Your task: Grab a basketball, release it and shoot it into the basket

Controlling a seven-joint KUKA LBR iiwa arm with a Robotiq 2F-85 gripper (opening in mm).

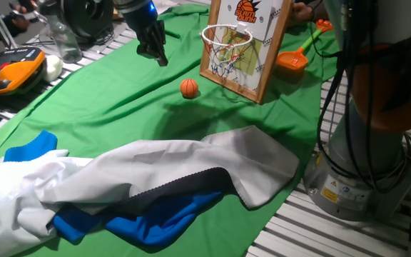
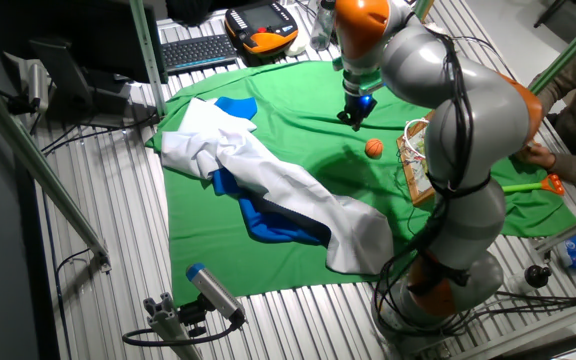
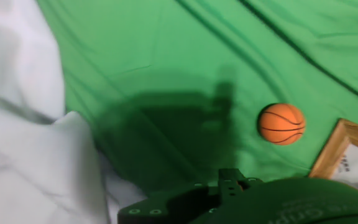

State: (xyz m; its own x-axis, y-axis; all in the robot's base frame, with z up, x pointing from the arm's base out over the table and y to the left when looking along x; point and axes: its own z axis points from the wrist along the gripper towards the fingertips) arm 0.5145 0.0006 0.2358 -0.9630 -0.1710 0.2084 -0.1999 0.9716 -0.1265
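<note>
The basketball is a small orange ball with dark seams, lying on the green cloth just left of the basket. The basket is a white rim with a white net on a wood-framed backboard. My gripper hangs above the cloth, left of and behind the ball, apart from it; its fingers look closed together and empty. From the other fixed view the gripper is up-left of the ball and the basket. In the hand view the ball lies right, beside the backboard's wooden corner.
A crumpled white and blue cloth covers the near part of the green cloth, also in the hand view. An orange toy shovel lies right of the backboard. A teach pendant and a keyboard sit at the table's edge. The arm's base stands right.
</note>
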